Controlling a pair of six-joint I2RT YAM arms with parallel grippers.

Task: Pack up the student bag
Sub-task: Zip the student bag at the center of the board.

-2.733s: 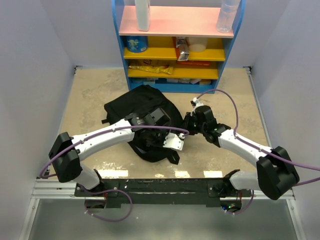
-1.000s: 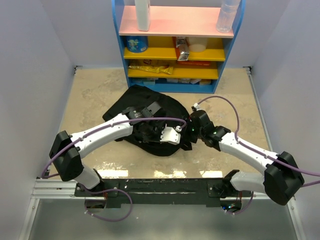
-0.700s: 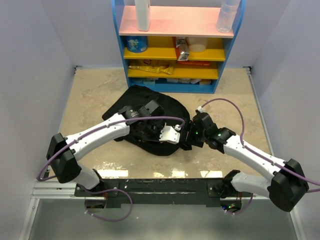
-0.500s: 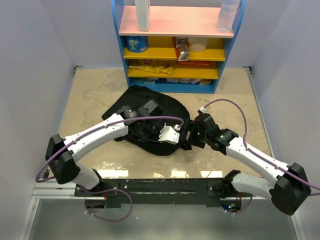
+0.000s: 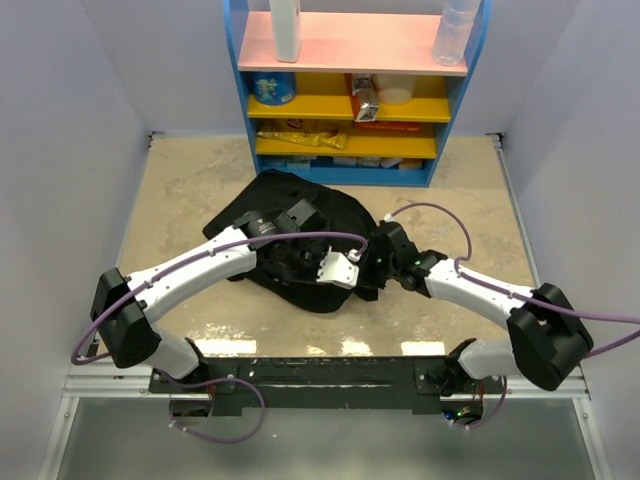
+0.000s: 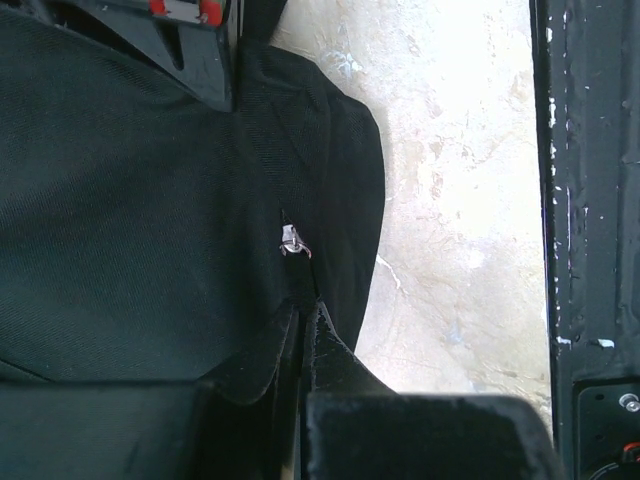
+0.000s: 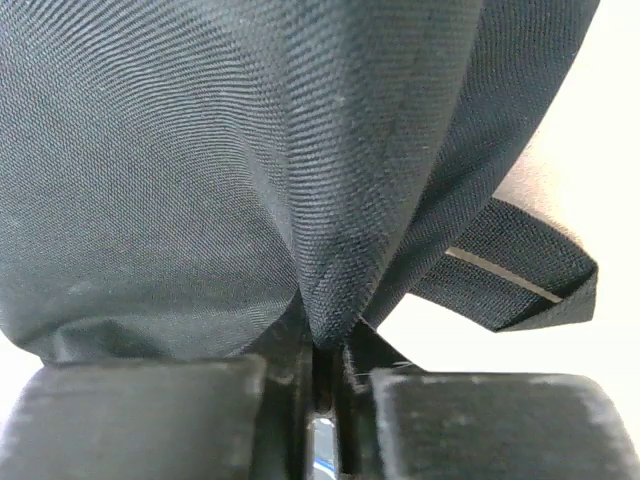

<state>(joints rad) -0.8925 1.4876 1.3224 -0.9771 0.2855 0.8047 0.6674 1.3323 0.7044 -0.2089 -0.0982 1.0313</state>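
The student bag (image 5: 300,215), a soft black backpack, lies in the middle of the table. My left gripper (image 5: 305,268) is over its near part, its jaws shut on the black tab of a small silver zipper pull (image 6: 293,241). My right gripper (image 5: 372,268) is at the bag's right edge, shut on a pinch of the bag's fabric (image 7: 250,150), with a black strap (image 7: 510,275) hanging beside it. No books or pencil case show.
A blue shelf unit (image 5: 355,95) with yellow and pink shelves stands at the back, holding bottles, a can and packets. The black base rail (image 5: 330,370) runs along the near edge, also seen in the left wrist view (image 6: 590,200). White walls enclose both sides.
The bag lies in much the same place as before. My right gripper moved left onto the bag's right edge and shut on it. My left gripper stayed on the bag.
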